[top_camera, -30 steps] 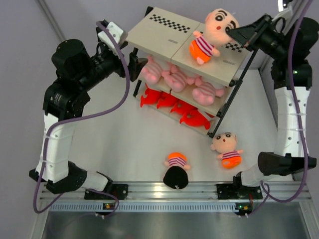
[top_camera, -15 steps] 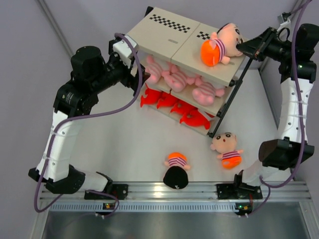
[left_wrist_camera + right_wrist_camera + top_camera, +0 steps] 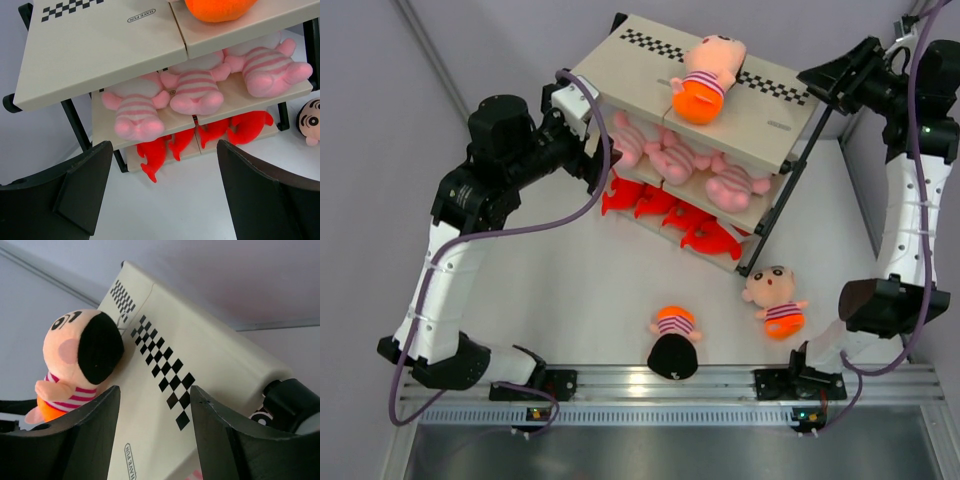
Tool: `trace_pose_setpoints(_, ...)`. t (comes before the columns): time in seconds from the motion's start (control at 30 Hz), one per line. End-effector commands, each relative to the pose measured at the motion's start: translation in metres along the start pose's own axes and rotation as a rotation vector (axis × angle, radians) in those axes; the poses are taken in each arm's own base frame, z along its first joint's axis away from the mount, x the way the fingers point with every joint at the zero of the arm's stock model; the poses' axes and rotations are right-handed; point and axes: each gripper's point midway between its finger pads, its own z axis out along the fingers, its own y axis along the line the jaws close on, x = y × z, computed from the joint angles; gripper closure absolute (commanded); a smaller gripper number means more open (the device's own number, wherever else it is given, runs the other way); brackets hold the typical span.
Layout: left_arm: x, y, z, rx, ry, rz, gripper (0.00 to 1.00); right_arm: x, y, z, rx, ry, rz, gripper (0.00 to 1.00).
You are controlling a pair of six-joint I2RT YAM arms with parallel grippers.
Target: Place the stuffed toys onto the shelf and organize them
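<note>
The shelf [image 3: 630,75] stands at the back of the table. One boy doll [image 3: 705,72] lies loose on its top board, head on the checkered strip; the right wrist view shows this doll [image 3: 75,355] to the left of the fingers. My right gripper [image 3: 812,85] hangs open just off the shelf's right end, with nothing in it [image 3: 155,390]. Three pink plush animals [image 3: 136,112] [image 3: 195,90] [image 3: 265,67] lie in a row on the middle board. My left gripper [image 3: 595,150] is open and empty at the shelf's left side [image 3: 164,150]. Two more dolls [image 3: 775,298] [image 3: 672,345] lie on the table.
Red plush toys [image 3: 665,210] fill the bottom board. The shelf's black frame leg [image 3: 775,215] slants down at the right. The arm bases sit on a rail [image 3: 670,385] along the near edge. Grey walls close in both sides.
My right gripper has opened and drawn back to the right. The doll has tumbled leftward along the top board. My left arm has edged closer to the shelf.
</note>
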Motion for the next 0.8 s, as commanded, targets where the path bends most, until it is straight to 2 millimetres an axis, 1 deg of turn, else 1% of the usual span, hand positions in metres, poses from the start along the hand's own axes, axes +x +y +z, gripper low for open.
trace_pose_setpoints(0.0,-0.01,0.004,-0.011,-0.032,-0.038,0.032,0.09,-0.032,0.055,-0.039,0.012,-0.184,-0.203,0.42)
trace_pose_setpoints(0.03,-0.009,0.006,-0.01,-0.039,-0.035,0.036,0.09,-0.034,0.063,-0.042,0.006,-0.202,-0.238,0.42)
trace_pose_setpoints(0.07,-0.01,0.006,-0.01,-0.041,-0.036,0.038,0.09,-0.039,0.07,-0.046,0.019,-0.239,-0.315,0.42)
trace_pose_setpoints(0.1,-0.01,0.007,-0.01,-0.047,-0.034,0.038,0.09,-0.038,0.087,-0.055,0.013,-0.268,-0.379,0.41)
trace_pose_setpoints(0.13,-0.01,0.009,-0.009,-0.054,-0.032,0.039,0.09,-0.032,0.102,-0.052,0.002,-0.282,-0.429,0.4)
trace_pose_setpoints(0.17,-0.01,0.009,-0.008,-0.054,-0.031,0.039,0.09,-0.029,0.109,-0.052,0.005,-0.29,-0.526,0.38)
trace_pose_setpoints(0.2,-0.01,0.01,-0.006,-0.054,-0.031,0.039,0.09,-0.011,0.134,-0.05,-0.043,-0.277,-0.574,0.37)
trace_pose_setpoints(0.23,-0.011,0.01,-0.005,-0.052,-0.031,0.036,0.09,-0.002,0.14,-0.044,-0.047,-0.272,-0.65,0.37)
trace_pose_setpoints(0.27,-0.01,0.009,-0.003,-0.05,-0.027,0.03,0.09,0.006,0.153,-0.047,-0.074,-0.272,-0.688,0.36)
trace_pose_setpoints(0.3,-0.01,0.009,-0.002,-0.047,-0.03,0.029,0.09,0.021,0.168,-0.042,-0.128,-0.256,-0.715,0.36)
trace_pose_setpoints(0.33,-0.011,0.008,-0.002,-0.043,-0.031,0.026,0.09,0.028,0.164,-0.036,-0.121,-0.25,-0.756,0.35)
trace_pose_setpoints(0.37,-0.01,0.008,-0.002,-0.04,-0.028,0.026,0.09,0.033,0.17,-0.037,-0.134,-0.253,-0.779,0.32)
trace_pose_setpoints(0.4,-0.009,0.008,-0.002,-0.04,-0.027,0.025,0.09,0.042,0.176,-0.032,-0.158,-0.239,-0.79,0.31)
trace_pose_setpoints(0.47,-0.008,0.008,-0.001,-0.044,-0.023,0.028,0.09,0.045,0.175,-0.023,-0.153,-0.231,-0.826,0.29)
trace_pose_setpoints(0.5,-0.007,0.009,-0.002,-0.045,-0.022,0.029,0.09,0.049,0.178,-0.018,-0.157,-0.223,-0.829,0.29)
trace_pose_setpoints(0.53,-0.007,0.008,-0.001,-0.043,-0.02,0.029,0.09,0.046,0.182,-0.018,-0.154,-0.232,-0.851,0.28)
trace_pose_setpoints(0.57,-0.006,0.009,-0.001,-0.046,-0.019,0.031,0.09,0.048,0.178,-0.008,-0.149,-0.216,-0.855,0.27)
trace_pose_setpoints(0.6,-0.005,0.008,-0.001,-0.045,-0.016,0.033,0.09,0.047,0.182,-0.005,-0.139,-0.222,-0.896,0.27)
trace_pose_setpoints(0.63,-0.004,0.009,-0.002,-0.046,-0.014,0.034,0.09,0.051,0.182,-0.001,-0.135,-0.208,-0.914,0.27)
trace_pose_setpoints(0.67,-0.005,0.01,-0.003,-0.053,-0.015,0.039,0.09,0.056,0.177,0.011,-0.125,-0.184,-0.934,0.27)
trace_pose_setpoints(0.7,-0.004,0.009,-0.004,-0.053,-0.015,0.042,0.09,0.066,0.184,0.016,-0.145,-0.168,-0.955,0.26)
trace_pose_setpoints(0.73,-0.004,0.01,-0.004,-0.056,-0.014,0.043,0.09,0.067,0.185,0.02,-0.133,-0.166,-0.994,0.26)
trace_pose_setpoints(0.77,-0.004,0.01,-0.004,-0.057,-0.014,0.043,0.09,0.073,0.181,0.029,-0.128,-0.145,-1.005,0.26)
